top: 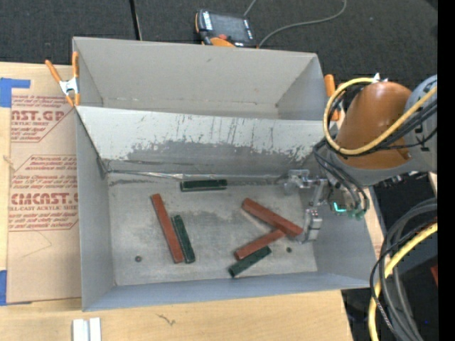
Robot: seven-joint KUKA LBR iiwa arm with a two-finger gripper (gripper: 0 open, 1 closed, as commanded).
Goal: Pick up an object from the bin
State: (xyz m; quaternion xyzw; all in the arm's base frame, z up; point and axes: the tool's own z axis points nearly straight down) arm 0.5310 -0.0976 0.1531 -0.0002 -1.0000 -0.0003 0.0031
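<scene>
My gripper (pixel 306 204) hangs low at the right end of the bin, its fingers open; one fingertip (pixel 298 182) is toward the back and the other (pixel 313 226) toward the front. Nothing sits between them. A red-brown bar (pixel 271 217) lies slanted just left of the gripper, its right end close to the front fingertip. Under it a second red-brown bar (pixel 254 246) slants the other way. A dark green bar (pixel 249 261) lies beside that one, near the front wall.
On the left of the floor a long red-brown bar (pixel 166 227) lies next to a dark green bar (pixel 183 238). Another dark green bar (pixel 203 185) rests along the back wall. The arm with its orange cover and cables stands over the right rim.
</scene>
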